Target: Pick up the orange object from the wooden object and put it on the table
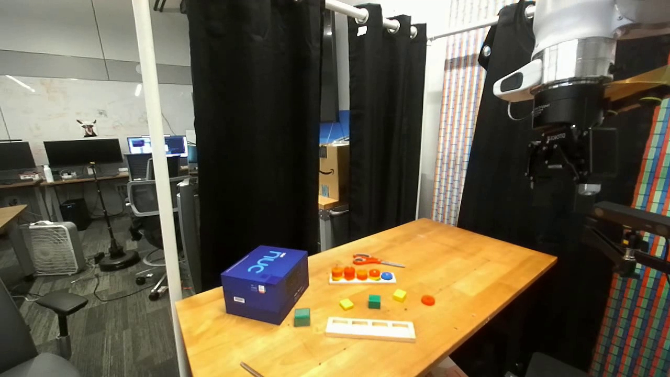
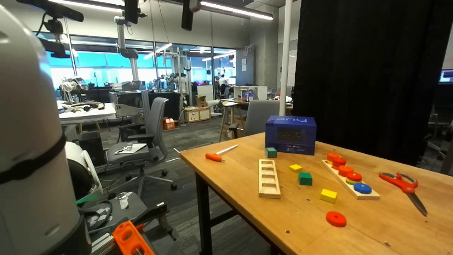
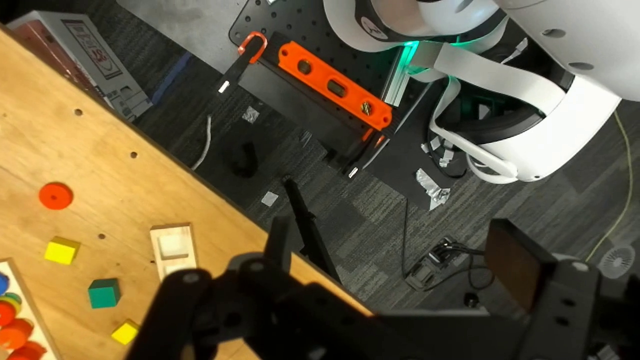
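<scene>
Plainly, we have the black two-fingered Robotiq gripper [image 3: 397,250] spread wide, its fingers [image 3: 517,270] well apart, with the dark grey carpeted floor [image 3: 370,205] showing through the gap. In an exterior view we see it hanging from the white robot arm [image 1: 573,26], higher than the large rectangular honey-coloured wooden table [image 1: 466,256]. The orange round discs [image 2: 346,171] sit on the long pale wooden peg board [image 2: 370,196], which lies on that table; they stand in a row with redder discs [image 2: 354,176], and a blue round disc [image 2: 362,188] takes the end place. Which orange disc the task means, we cannot tell. Lying flat on the table, apart from the peg board, we see a red-orange round disc [image 2: 336,219]. Just beside the board lie the red-handled metal scissors [image 2: 408,187]. Between the peg board and a pale wooden board with square recesses [image 2: 269,194] we find a green cube [image 2: 305,179] and two yellow square blocks [image 2: 329,196]. A second green block [image 2: 271,152] stands near the blue printed cardboard box [image 2: 290,136], and an orange-handled tool [image 2: 214,157] with a pale straight shaft lies near the table's corner. Off beyond the table's edge, the wrist view gives us an orange bar-shaped level [image 3: 335,86].
</scene>
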